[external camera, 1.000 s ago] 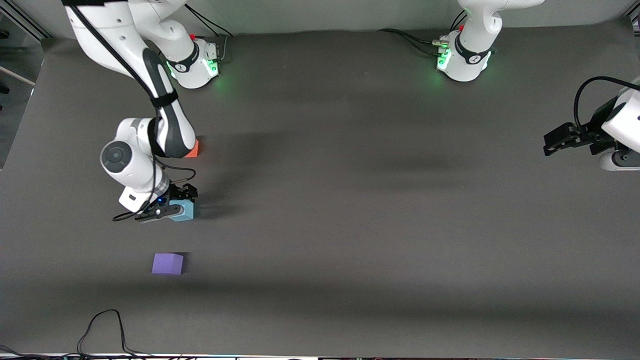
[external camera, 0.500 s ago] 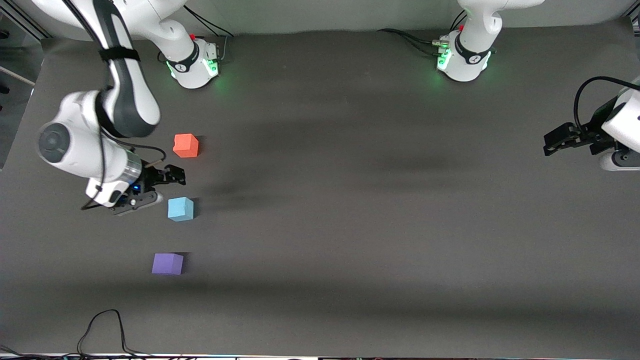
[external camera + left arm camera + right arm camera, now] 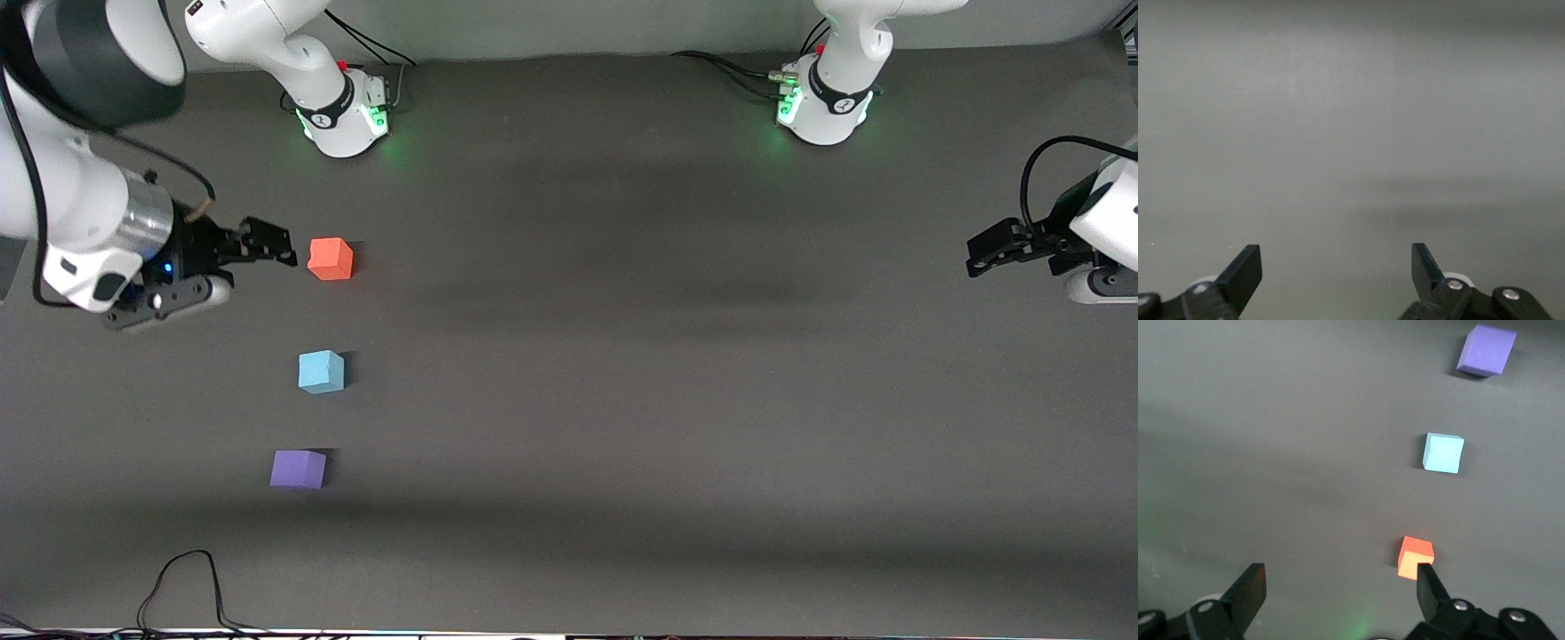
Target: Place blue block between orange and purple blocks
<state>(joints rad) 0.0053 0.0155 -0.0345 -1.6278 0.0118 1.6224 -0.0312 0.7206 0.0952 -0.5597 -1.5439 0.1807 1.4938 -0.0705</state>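
Three cubes lie in a row on the dark table (image 3: pixel 622 373). The orange block (image 3: pixel 331 259) is nearest the robot bases. The blue block (image 3: pixel 321 372) rests between it and the purple block (image 3: pixel 298 468), which is nearest the front camera. My right gripper (image 3: pixel 249 267) hangs open and empty over the table beside the orange block, toward the right arm's end. Its wrist view shows the orange block (image 3: pixel 1415 557), blue block (image 3: pixel 1444 453) and purple block (image 3: pixel 1486 350) past the right gripper (image 3: pixel 1338 577). The left gripper (image 3: pixel 976 256) waits open at the left arm's end, and the left gripper (image 3: pixel 1337 257) has only bare table under it.
The two arm bases (image 3: pixel 342 116) (image 3: pixel 827 107) stand along the table's edge farthest from the front camera. A black cable (image 3: pixel 178 578) loops on the table near the edge closest to that camera, nearer than the purple block.
My right gripper, which stood around the blue block, has lifted and drawn away toward the right arm's end of the table. The orange block has come into full view. The blocks have not moved.
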